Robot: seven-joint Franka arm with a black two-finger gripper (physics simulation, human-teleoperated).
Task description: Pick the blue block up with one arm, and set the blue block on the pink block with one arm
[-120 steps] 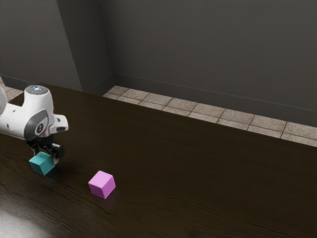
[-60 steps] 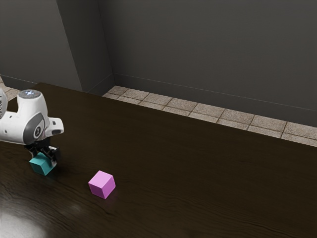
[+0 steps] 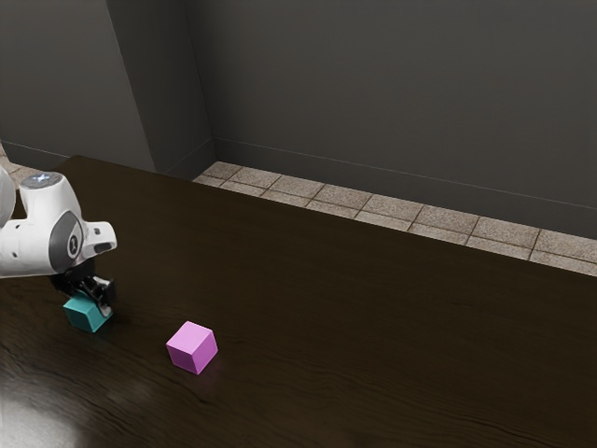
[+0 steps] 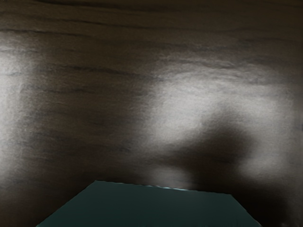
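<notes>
Two blocks lie well apart on the table [image 3: 373, 308]: the blue block [image 3: 87, 315] under my gripper [image 3: 89, 293], the pink block [image 3: 192, 347] at its 4 o'clock. Whether the gripper is closed on it I cannot tell. A shallow pinch could let it slip on lifting.

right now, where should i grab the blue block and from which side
Grip the blue block across two opposite upright faces, coming straight down from above. It is a cube lying flat on the table, nothing crowding its sides, and the gripper hangs right over it. The pink block stands apart toward the exterior view's right, out of the way.
</notes>
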